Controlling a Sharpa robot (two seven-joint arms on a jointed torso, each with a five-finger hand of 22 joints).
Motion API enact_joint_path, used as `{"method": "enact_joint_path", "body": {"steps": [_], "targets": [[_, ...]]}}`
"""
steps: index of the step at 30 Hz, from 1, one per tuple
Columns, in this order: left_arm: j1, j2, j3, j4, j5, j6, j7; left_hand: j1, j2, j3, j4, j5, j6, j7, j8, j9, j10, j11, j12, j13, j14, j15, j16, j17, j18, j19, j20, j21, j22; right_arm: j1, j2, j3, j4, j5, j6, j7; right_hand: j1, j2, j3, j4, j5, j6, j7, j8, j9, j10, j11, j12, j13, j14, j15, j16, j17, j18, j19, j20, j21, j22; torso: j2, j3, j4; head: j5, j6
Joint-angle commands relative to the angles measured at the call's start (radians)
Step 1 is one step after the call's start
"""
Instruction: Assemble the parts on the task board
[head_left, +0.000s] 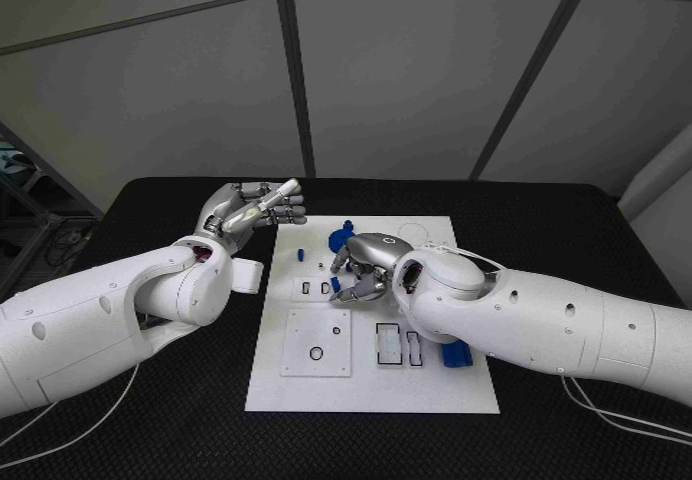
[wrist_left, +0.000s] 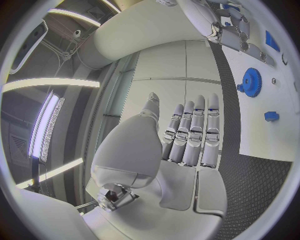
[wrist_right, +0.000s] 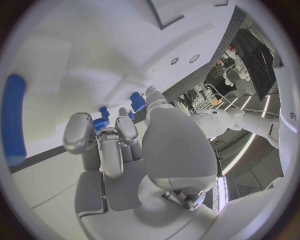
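Right hand (head_left: 361, 270) is over the task board (head_left: 372, 385), fingers curled down at the small blue part (wrist_right: 100, 123) just beside the blue gear (head_left: 338, 239); can't tell if it's gripped. Left hand (head_left: 257, 208) is raised off the board's left edge, fingers straight, holding nothing. Judged step: placing. Next: leave the part in the plate, draw the right hand away.

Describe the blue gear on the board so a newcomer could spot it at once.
Start at the white task board in the middle of the black table. Go to its far end, just beyond the right hand. The blue gear lies there: round and toothed, larger than the small blue pieces beside it.
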Motion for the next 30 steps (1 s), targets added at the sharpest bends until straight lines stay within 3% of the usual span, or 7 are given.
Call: {"method": "enact_joint_path", "body": {"steps": [1, 10, 15, 20, 23, 27, 30], "targets": [[0.002, -0.001, 0.001, -0.002, -0.026, 0.001, -0.019, -0.005, 0.007, -0.001, -0.006, -0.005, 0.008, -0.003, -0.003, 0.000, 0.011, -0.003, -0.001, 0.001, 0.015, -0.004, 0.001, 0.002, 0.009, 0.014, -0.002, 0.001, -0.001, 0.002, -0.008, 0.001, 0.009, 0.016, -0.129, 0.039, 0.028, 0.000, -0.024, 0.017, 0.000, -0.005, 0.000, -0.001, 0.002, 0.002, 0.008, 0.007, -0.001, 0.099, 0.006, -0.002, 0.250, -0.002, -0.002, 0.005, -0.005, -0.002, 0.000, 0.0008, -0.0002, 0.001, 0.002], [0.002, -0.012, 0.001, -0.016, -0.139, 0.049, -0.137, 0.003, 0.024, 0.008, -0.027, -0.003, 0.069, -0.047, 0.011, 0.004, 0.163, -0.061, 0.045, 0.019, 0.247, -0.078, 0.117, 0.075, 0.010, 0.182, -0.071, 0.103, 0.039, 0.010, -0.128, 0.002, 0.114, 0.164, -0.203, 0.270, 0.117, 0.049, -0.016, -0.006, 0.046, 0.047, -0.017, 0.030, 0.009, -0.012, -0.008, -0.009, -0.020, 0.086, -0.006, -0.030, 0.202, 0.010, -0.040, -0.004, -0.044, -0.064, -0.007, 0.0015, -0.0064, 0.009, 0.013], [0.003, -0.016, 0.001, -0.033, -0.257, 0.102, -0.267, -0.107, 0.014, -0.045, 0.040, -0.004, 0.087, -0.068, 0.011, 0.004, 0.237, -0.090, 0.078, 0.049, 0.350, -0.110, 0.319, 0.209, 0.006, 0.256, -0.110, 0.225, 0.109, 0.035, -0.202, 0.004, 0.149, 0.304, -0.177, 0.329, 0.129, 0.065, -0.016, -0.015, 0.097, 0.080, -0.020, 0.044, 0.010, -0.038, -0.013, -0.049, -0.062, 0.072, -0.012, -0.062, 0.153, 0.020, -0.069, -0.010, -0.079, -0.118, -0.018, 0.0063, -0.0128, 0.017, 0.014], [0.023, -0.017, 0.001, -0.049, -0.429, 0.233, -0.472, -0.175, 0.008, -0.098, 0.102, -0.004, 0.106, -0.095, 0.039, 0.016, 0.303, -0.119, 0.216, 0.169, 0.322, -0.137, 0.883, 0.747, 0.000, 0.245, -0.137, 0.417, 0.258, 0.053, -0.278, 0.028, 0.151, 0.426, -0.168, 0.348, 0.123, 0.070, -0.024, -0.014, 0.100, 0.102, -0.026, 0.055, 0.011, -0.033, -0.018, -0.053, -0.067, 0.071, -0.016, -0.068, 0.147, 0.019, -0.062, -0.014, -0.079, -0.115, -0.032, 0.0086, -0.0159, 0.026, 0.006], [0.043, -0.008, 0.001, -0.061, -0.526, 0.308, -0.591, -0.176, 0.016, -0.125, 0.150, 0.002, 0.108, -0.111, 0.090, 0.043, 0.271, -0.135, 0.373, 0.309, 0.340, -0.166, 1.138, 1.021, -0.037, 0.302, -0.147, 0.642, 0.525, 0.064, -0.319, 0.036, 0.146, 0.476, -0.175, 0.353, 0.121, 0.071, -0.026, -0.014, 0.101, 0.108, -0.028, 0.059, 0.012, -0.031, -0.020, -0.052, -0.067, 0.071, -0.018, -0.068, 0.147, 0.019, -0.059, -0.016, -0.079, -0.114, -0.041, 0.0133, -0.0174, 0.031, 0.004], [0.069, 0.018, -0.003, -0.081, -0.618, 0.371, -0.729, -0.160, 0.017, -0.143, 0.188, -0.002, 0.111, -0.129, 0.172, 0.102, 0.231, -0.154, 0.603, 0.513, 0.380, -0.168, 1.308, 1.237, -0.064, 0.368, -0.163, 0.823, 0.783, 0.073, -0.361, 0.041, 0.137, 0.523, -0.187, 0.356, 0.119, 0.072, -0.028, -0.014, 0.103, 0.111, -0.029, 0.061, 0.012, -0.030, -0.021, -0.054, -0.069, 0.071, -0.019, -0.069, 0.147, 0.019, -0.059, -0.017, -0.079, -0.114, -0.053, 0.0177, -0.0204, 0.036, 0.001], [0.089, 0.039, -0.015, -0.095, -0.663, 0.392, -0.796, -0.154, 0.021, -0.148, 0.190, -0.002, 0.107, -0.140, 0.216, 0.139, 0.247, -0.160, 0.777, 0.686, 0.389, -0.172, 1.336, 1.277, -0.078, 0.408, -0.169, 0.889, 0.888, 0.075, -0.380, 0.043, 0.133, 0.538, -0.192, 0.354, 0.119, 0.072, -0.029, -0.013, 0.104, 0.112, -0.030, 0.061, 0.012, -0.032, -0.021, -0.057, -0.072, 0.071, -0.019, -0.071, 0.144, 0.019, -0.059, -0.017, -0.080, -0.116, -0.057, 0.0182, -0.0207, 0.037, -0.003]]}}
